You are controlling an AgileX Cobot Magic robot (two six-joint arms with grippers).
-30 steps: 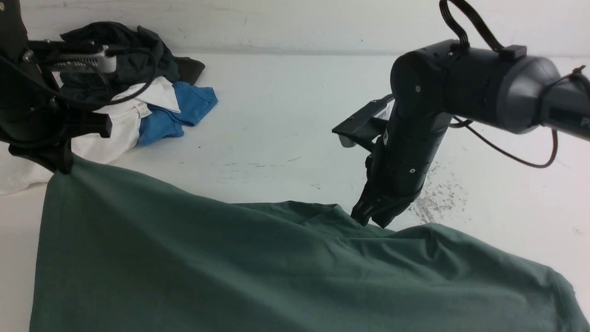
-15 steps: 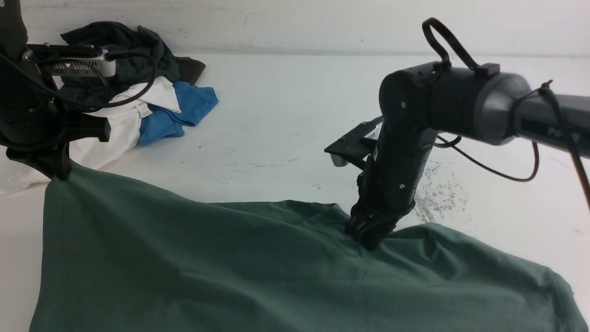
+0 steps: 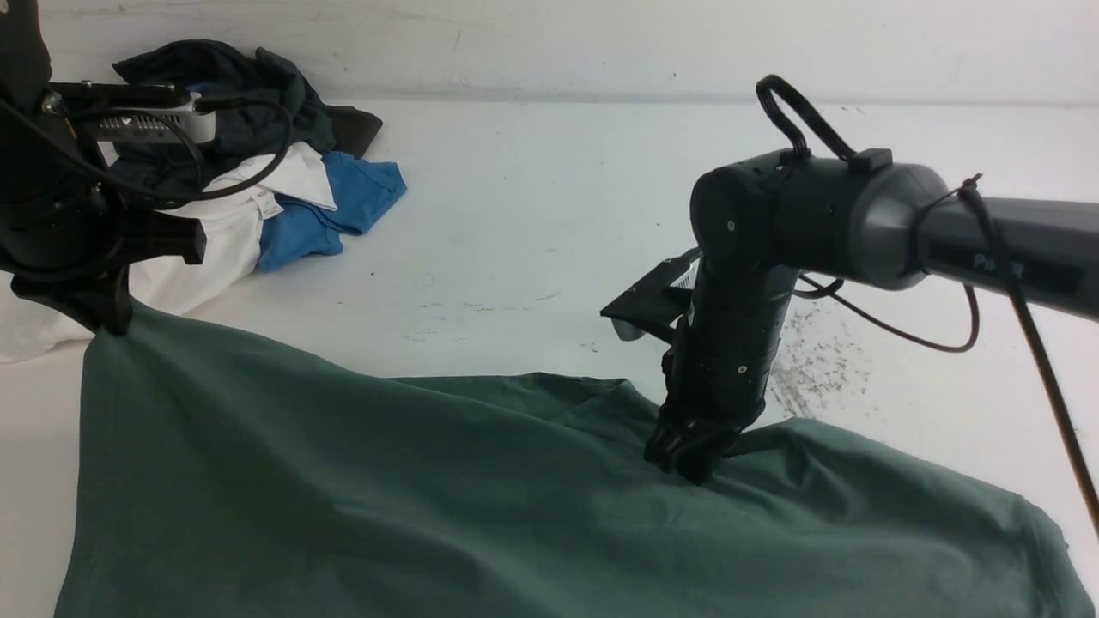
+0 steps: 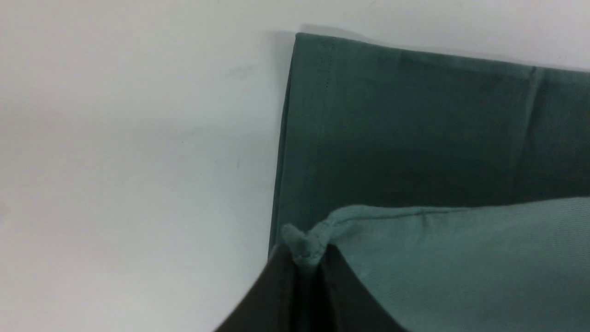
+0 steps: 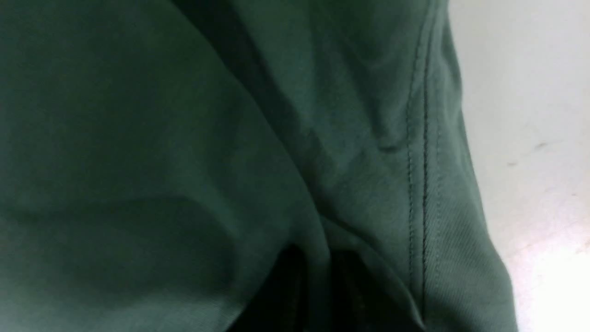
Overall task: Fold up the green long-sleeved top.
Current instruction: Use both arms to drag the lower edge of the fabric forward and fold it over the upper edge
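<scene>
Two grippers work one green top (image 3: 481,515) on my remote feed. At the top's raised left corner, my left gripper (image 3: 112,318) is clamped on the hem. Its wrist camera shows a bunched nub of stitched edge pinched between the dark fingers (image 4: 272,295). Beyond that corner, close by, a pile of dark, white and blue clothes (image 3: 258,172) lies on the white table (image 3: 532,215). The top spreads wide across the table's near side, sloping down from the raised corner. At the top's far edge, right of centre, my right gripper (image 3: 687,468) points down into the cloth. Its jaws are drawn close on a fold running between them, beside a stitched seam.
</scene>
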